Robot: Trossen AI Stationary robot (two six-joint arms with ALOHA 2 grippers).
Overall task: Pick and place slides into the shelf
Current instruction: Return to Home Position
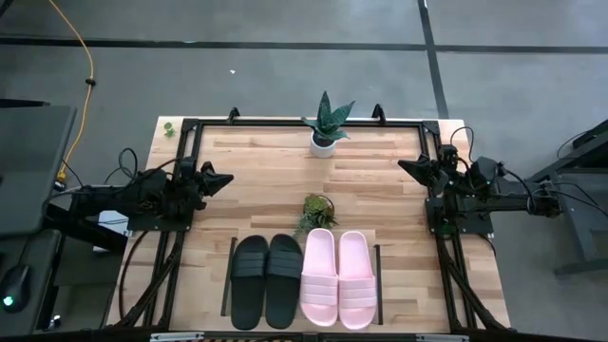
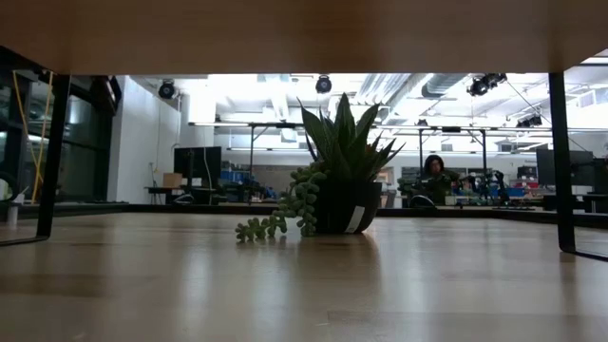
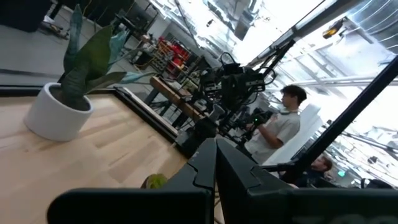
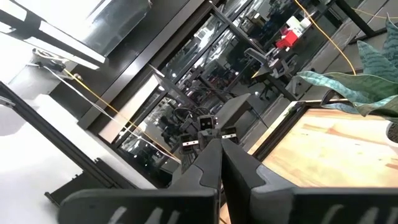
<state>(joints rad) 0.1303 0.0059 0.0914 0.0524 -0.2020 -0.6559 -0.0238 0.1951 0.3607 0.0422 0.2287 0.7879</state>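
Two matte black slides point(image 1: 267, 281) and two pale pink slides point(image 1: 337, 278) lie side by side, soles down, the black pair's toes toward the far edge, the pink pair's toward the near edge. They rest on the low shelf, between its thin black side panels point(image 1: 378, 277), at the table's near edge. My left gripper point(image 1: 226, 178) hovers at the table's left side and is shut on nothing. My right gripper point(image 1: 404, 164) hovers at the right side, also shut and empty. In the wrist views the left fingertips point(image 3: 216, 167) and the right fingertips point(image 4: 221, 163) are closed together. The low view shows no slide.
A spiky plant in a white pot point(image 1: 325, 128) stands at the far edge. A small trailing succulent in a dark pot point(image 1: 313, 207) sits just beyond the slides, mid-table. The low view looks out under a wooden board between black uprights point(image 2: 560, 152). A person point(image 3: 283, 124) is in the room behind.
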